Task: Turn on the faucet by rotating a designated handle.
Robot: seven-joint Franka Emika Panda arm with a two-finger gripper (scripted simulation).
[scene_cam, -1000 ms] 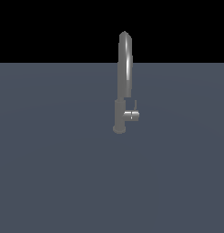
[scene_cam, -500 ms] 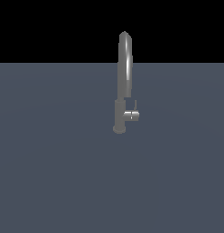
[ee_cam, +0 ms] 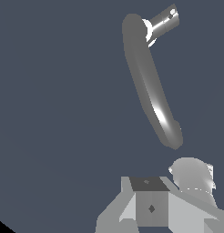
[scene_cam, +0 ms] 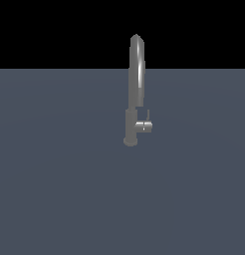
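Matte slate floor (scene_cam: 55,199) bears glossy arched faucet (scene_cam: 135,69), stubby handle (scene_cam: 143,126); gripper state unclear.

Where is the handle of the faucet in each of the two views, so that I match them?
Exterior view: the handle juts from the faucet's lower body toward the exterior view's right, just above the base.
Wrist view: the handle is the bright stub beside the far end of the dark tube.
Shared landmark: the arched spout.

Flat, bare slate-grey floor (scene_cam: 55,189) under a plain black backdrop (scene_cam: 55,30), evenly and dimly lit.
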